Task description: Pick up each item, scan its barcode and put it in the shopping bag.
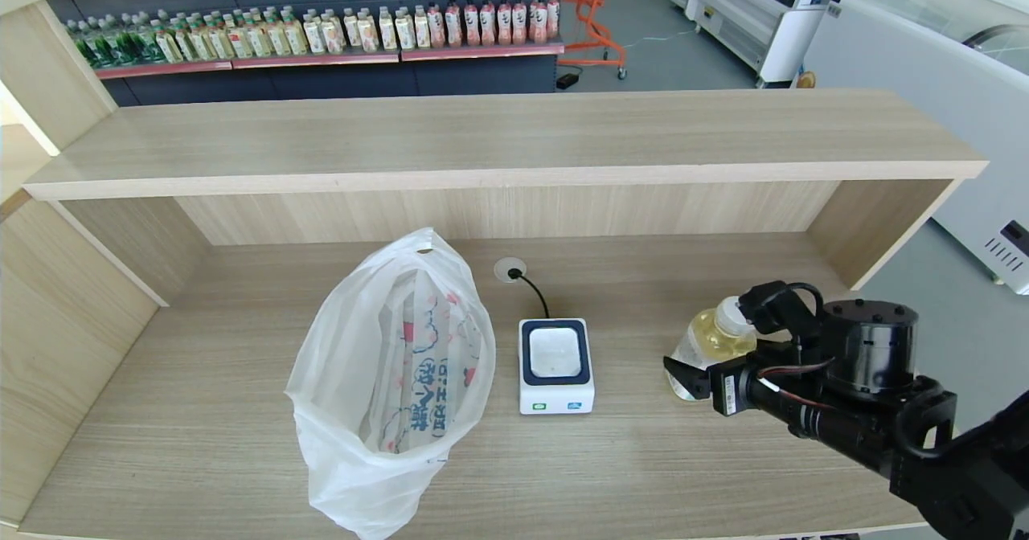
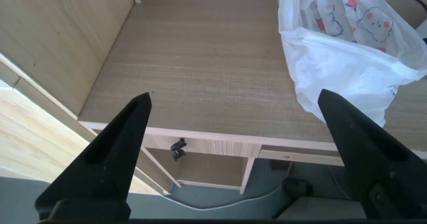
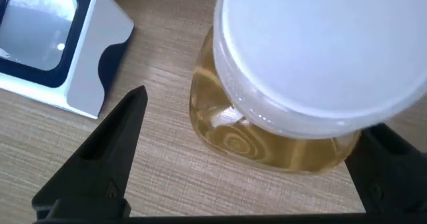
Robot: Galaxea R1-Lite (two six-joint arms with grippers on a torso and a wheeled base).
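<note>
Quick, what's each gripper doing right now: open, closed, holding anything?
Left gripper: open, empty.
Right gripper: open, straddling the bottle, not yet gripping it.

Wooden counter [image 1: 498,134], bottle shelves [image 1: 321,34], probably freezers [image 1: 908,66], grey floor [image 1: 667,34].

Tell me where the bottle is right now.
In the head view the bottle stands on the right side of the counter, right of the scanner, between the fingers of the open right gripper.

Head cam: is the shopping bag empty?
No, a packet with pink and blue print stands inside the shopping bag, visible through its open mouth.
</note>
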